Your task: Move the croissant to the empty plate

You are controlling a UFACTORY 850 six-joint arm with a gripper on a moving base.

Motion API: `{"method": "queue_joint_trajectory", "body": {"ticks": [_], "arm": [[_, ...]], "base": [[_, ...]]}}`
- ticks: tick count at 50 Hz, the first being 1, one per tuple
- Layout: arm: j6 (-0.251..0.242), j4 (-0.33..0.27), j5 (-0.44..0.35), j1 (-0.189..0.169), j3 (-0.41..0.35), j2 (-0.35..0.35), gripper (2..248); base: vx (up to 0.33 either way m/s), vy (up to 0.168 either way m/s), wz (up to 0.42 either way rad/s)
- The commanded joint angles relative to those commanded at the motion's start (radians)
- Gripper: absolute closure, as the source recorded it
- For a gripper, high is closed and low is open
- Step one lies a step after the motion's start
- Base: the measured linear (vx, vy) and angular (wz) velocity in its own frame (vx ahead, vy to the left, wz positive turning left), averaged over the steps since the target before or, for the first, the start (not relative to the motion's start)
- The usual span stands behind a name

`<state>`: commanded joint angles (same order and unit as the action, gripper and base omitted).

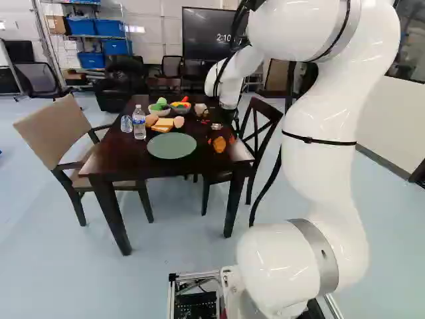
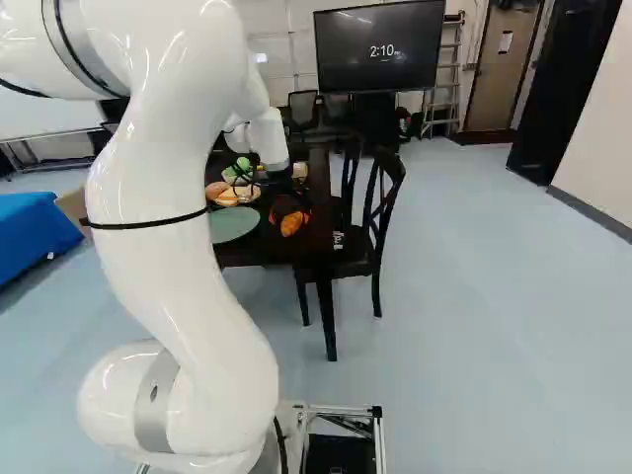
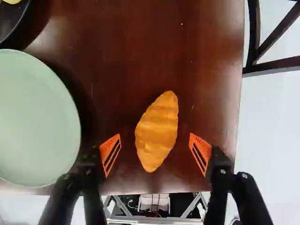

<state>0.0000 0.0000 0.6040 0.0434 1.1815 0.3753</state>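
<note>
Near the left base view's centre, my fingers (image 1: 232, 139) stand open either side of the croissant (image 1: 219, 145) (apart from it), right of the green plate (image 1: 172, 146).

Bright light; glare on arm (image 1: 322, 116); distance soft, perhaps unfocused.

Reads "2:10" in white digits (image 2: 382, 50), on the dark screen (image 2: 346, 35) beyond the table (image 1: 114, 157); appears in both base views. Carries a label (image 1: 139, 119), too small to read, on the clear bottle (image 1: 139, 133) standing on the table. Cannot be made out on the pale sheet (image 2: 506, 41) fixed to the brown door (image 2: 501, 89), beyond and right of the table in the right base view.
</note>
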Motion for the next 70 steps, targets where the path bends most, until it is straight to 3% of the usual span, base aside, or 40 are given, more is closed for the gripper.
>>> {"method": "queue_joint_trajectory", "body": {"ticks": [4,5,9,10,14,15,25,26,31,70], "arm": [[0.000,0.000,0.000,0.000,0.000,0.000,47],[0.000,0.000,0.000,0.000,0.000,0.000,59],[0.000,0.000,0.000,0.000,0.000,0.000,59],[0.000,0.000,0.000,0.000,0.000,0.000,71],[0.000,0.000,0.000,0.000,0.000,0.000,71],[0.000,0.000,0.000,0.000,0.000,0.000,83],[0.000,0.000,0.000,0.000,0.000,0.000,95],[0.000,0.000,0.000,0.000,0.000,0.000,107],[0.000,0.000,0.000,0.000,0.000,0.000,116],[0.000,0.000,0.000,0.000,0.000,0.000,123]], "base": [[0.000,0.000,0.000],[0.000,0.000,0.000],[0.000,0.000,0.000],[0.000,0.000,0.000],[0.000,0.000,0.000],[0.000,0.000,0.000],[0.000,0.000,0.000],[0.000,0.000,0.000],[0.000,0.000,0.000],[0.000,0.000,0.000]]}}
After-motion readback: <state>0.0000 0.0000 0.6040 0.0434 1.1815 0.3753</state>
